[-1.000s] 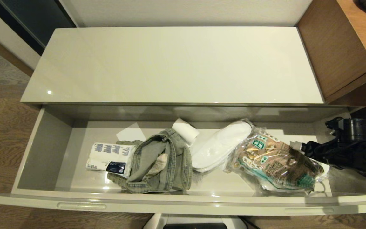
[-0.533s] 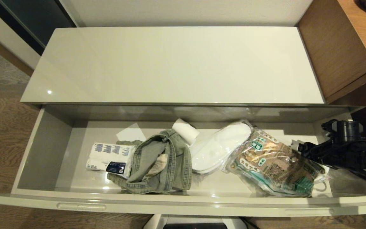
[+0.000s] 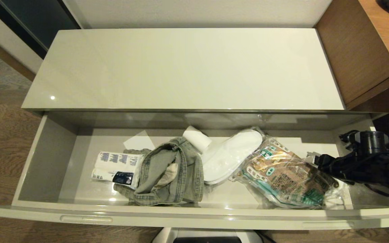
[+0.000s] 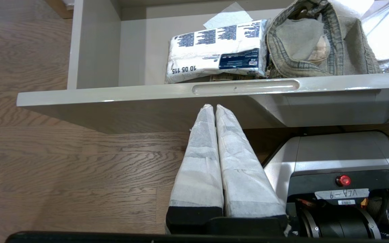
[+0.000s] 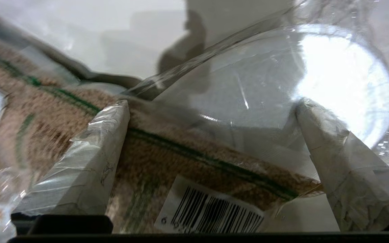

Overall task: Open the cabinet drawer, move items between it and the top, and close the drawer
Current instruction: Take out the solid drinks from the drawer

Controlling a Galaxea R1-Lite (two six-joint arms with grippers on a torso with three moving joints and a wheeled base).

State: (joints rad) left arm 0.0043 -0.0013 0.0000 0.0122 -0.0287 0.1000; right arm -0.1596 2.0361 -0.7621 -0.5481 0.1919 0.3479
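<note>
A wood-grain floor runs under a long cream-beige cabinet top (image 3: pixel 184 67), glossy and bare, with a brown wooden desk (image 3: pixel 366 44) at its right end. Below it the drawer (image 3: pixel 194 216) stands pulled out.

Inside, from left to right, lie the white plastic pack (image 3: pixel 117 167) with blue print and a dark label, a faded denim garment (image 3: pixel 171 172) touching its right edge, a white roll (image 3: pixel 197 138) behind the denim, white slippers in clear wrap (image 3: pixel 230 157), and the clear crinkly bag (image 3: pixel 284 173) of brown contents, overlapping the slippers' wrap.

The right gripper (image 5: pixel 211 108) is down in the drawer's right end against the bag's far edge — its 2 fingers spread wide, one on the bag (image 5: pixel 167 152), the other on clear film; they have not closed on anything.

The left gripper (image 4: pixel 213 107) hangs below the drawer front, near the handle recess (image 4: pixel 245 87), fingers pressed together and holding nothing.
</note>
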